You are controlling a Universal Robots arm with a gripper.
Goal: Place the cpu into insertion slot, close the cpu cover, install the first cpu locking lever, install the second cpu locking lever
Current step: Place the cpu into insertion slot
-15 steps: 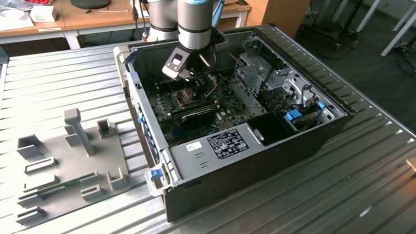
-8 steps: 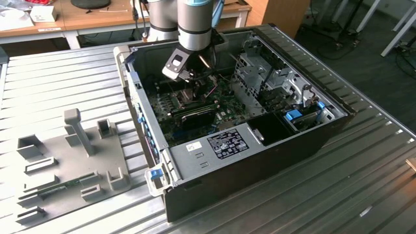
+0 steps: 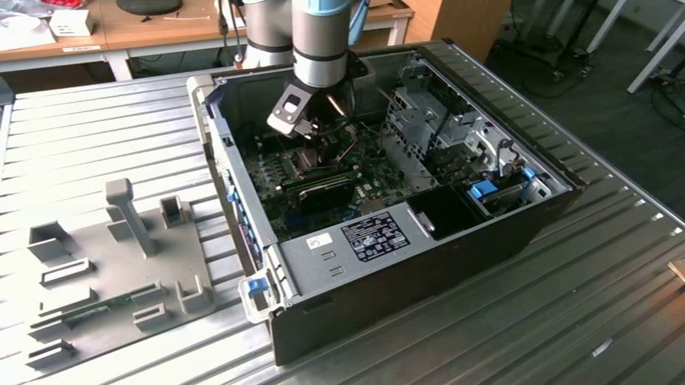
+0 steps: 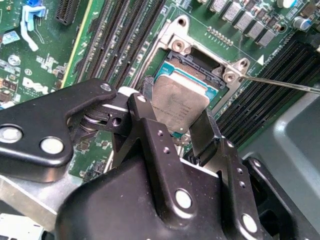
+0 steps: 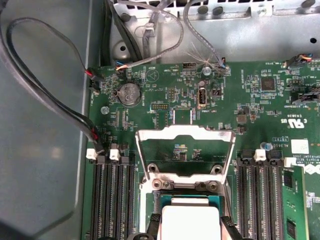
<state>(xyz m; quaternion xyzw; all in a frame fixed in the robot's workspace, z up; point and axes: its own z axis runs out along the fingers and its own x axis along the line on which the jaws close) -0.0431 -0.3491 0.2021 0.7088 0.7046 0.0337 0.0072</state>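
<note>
The grey robot arm [image 3: 318, 40] reaches down into the open black computer case [image 3: 514, 233] lying on the ribbed metal table [image 3: 599, 321]. Its black two-fingered hand [image 3: 307, 132] is low over the green circuit board [image 3: 374, 172], toward the case's far end.

In the second wrist view the fingers [image 4: 145, 120] pinch the small square cpu with the silvery-tan metal top [image 4: 182, 100] by two opposite edges. The cpu sits between them, directly over the square metal-rimmed insertion slot [image 4: 192, 60] (whether it is fully seated I cannot tell).

In the first wrist view the thin silvery cpu cover frame [image 5: 185, 134] stands swung open on the slot's far side, clear of the cpu. A thin silvery lever rod [image 4: 280, 83] sticks out sideways from a corner of the slot.

A flat grey fixture plate with upright blocks [image 3: 107, 273] lies on the table at the exterior view's left, well apart from the case.
</note>
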